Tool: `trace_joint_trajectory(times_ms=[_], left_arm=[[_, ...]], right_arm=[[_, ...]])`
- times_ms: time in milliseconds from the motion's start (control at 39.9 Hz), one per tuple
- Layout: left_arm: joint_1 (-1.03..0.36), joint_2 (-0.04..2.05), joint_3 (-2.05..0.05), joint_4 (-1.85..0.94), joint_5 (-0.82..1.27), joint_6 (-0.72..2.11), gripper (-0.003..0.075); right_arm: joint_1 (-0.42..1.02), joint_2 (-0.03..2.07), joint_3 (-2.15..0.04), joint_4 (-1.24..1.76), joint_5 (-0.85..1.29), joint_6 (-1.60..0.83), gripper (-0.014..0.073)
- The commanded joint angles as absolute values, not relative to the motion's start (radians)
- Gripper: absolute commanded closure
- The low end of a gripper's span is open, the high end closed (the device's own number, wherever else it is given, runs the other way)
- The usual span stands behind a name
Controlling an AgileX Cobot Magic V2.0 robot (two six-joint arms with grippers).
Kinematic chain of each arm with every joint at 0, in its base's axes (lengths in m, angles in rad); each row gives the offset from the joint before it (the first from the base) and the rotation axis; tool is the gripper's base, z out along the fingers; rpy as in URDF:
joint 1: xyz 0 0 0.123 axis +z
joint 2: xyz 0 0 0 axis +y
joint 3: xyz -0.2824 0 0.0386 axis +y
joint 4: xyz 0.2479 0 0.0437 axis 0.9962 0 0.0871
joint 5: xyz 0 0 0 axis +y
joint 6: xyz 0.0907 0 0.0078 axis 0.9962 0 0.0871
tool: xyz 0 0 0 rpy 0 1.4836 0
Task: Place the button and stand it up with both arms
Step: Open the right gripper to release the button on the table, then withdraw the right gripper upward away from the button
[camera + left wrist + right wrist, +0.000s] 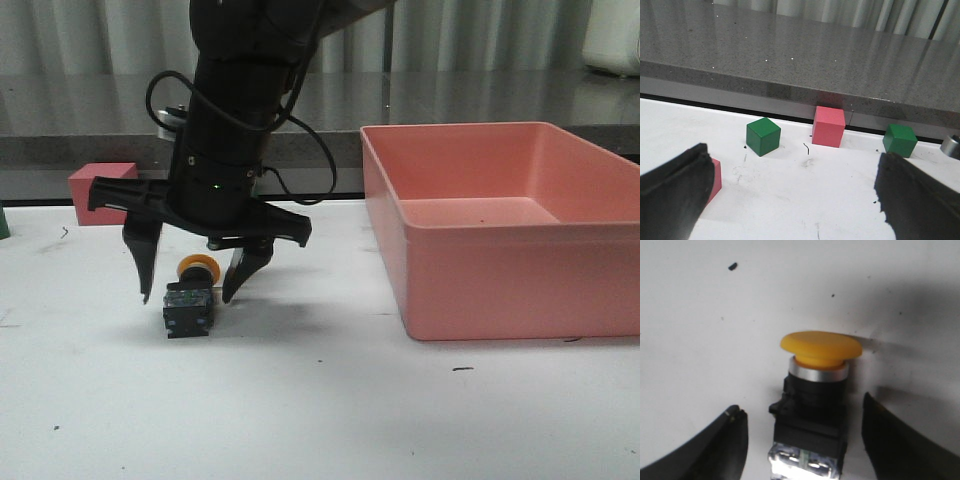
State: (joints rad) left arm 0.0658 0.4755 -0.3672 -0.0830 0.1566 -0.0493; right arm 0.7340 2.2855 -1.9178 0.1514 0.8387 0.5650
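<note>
On the white table: the button (188,296) lay on its side, left of the pink bin (505,225) and well apart from it, its yellow cap turned away from the front camera and its boxy base toward it.
Right gripper: the right gripper (187,281) hung over the button with jaws spread, one finger on each side of the body; in the right wrist view the button (814,410) sat between the fingers with a clear gap on both sides, so nothing was pinched.
Left gripper: the left gripper (790,197) was seen only in its own wrist view, jaws spread wide and holding nothing, looking over bare table toward the cubes.
Handling, as judged: the button looked small, light and rigid; the domed cap looked smooth and likely to slip or roll, and the base a hard plastic shell.
Where to hold, as judged: across the flat sides of the black collar and boxy base, not on the cap or the metal ring under it.
Risk, as judged: top-heavy once upright on the small base, so it might tip on release.
Count, button: one.
Count, pink cubes: two in the left wrist view, one (828,126) by the counter edge, one (712,180) half hidden behind a finger.
Count, green cubes: two (763,136) (899,140).
Count, bin: one.
</note>
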Motion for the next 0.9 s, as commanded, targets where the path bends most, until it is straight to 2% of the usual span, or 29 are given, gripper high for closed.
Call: trace_joint_trajectory(times_ms=[0,75,151,226,376,427,677,878], left_arm=[[0.065,0.487,-0.404,-0.090,0.073,-0.049,0.0104],[0.065,0.487,-0.404,-0.090,0.073,-0.049,0.0104],[0.065,0.487,-0.404,-0.090,0.073,-0.049,0.0104],[0.065,0.487,-0.404,-0.090,0.073,-0.049,0.0104],[0.065,0.487,-0.404,-0.090,0.073,-0.049,0.0104],[0.065,0.487,-0.404,-0.090,0.073,-0.049,0.0104],[0.065,0.487,-0.404,-0.090,0.073,-0.049,0.0104],[0.065,0.487,-0.404,-0.090,0.073,-0.049,0.0104]], right_arm=[[0.728,2.166,-1.950,0.159,0.804,0.562,-0.0004],[0.728,2.131,-1.950,0.155,0.798,0.543,0.0006],[0.723,2.092,-1.950,0.149,0.797,0.493,0.0052],[0.716,2.053,-1.950,0.149,0.811,0.444,0.0181],[0.690,1.975,-1.950,0.149,0.879,0.363,0.0580],[0.674,1.950,-1.950,0.147,0.914,0.359,0.0666],[0.553,1.816,-1.917,0.147,1.036,0.205,0.0656],[0.358,1.585,-1.673,0.146,1.050,0.123,0.0656]])
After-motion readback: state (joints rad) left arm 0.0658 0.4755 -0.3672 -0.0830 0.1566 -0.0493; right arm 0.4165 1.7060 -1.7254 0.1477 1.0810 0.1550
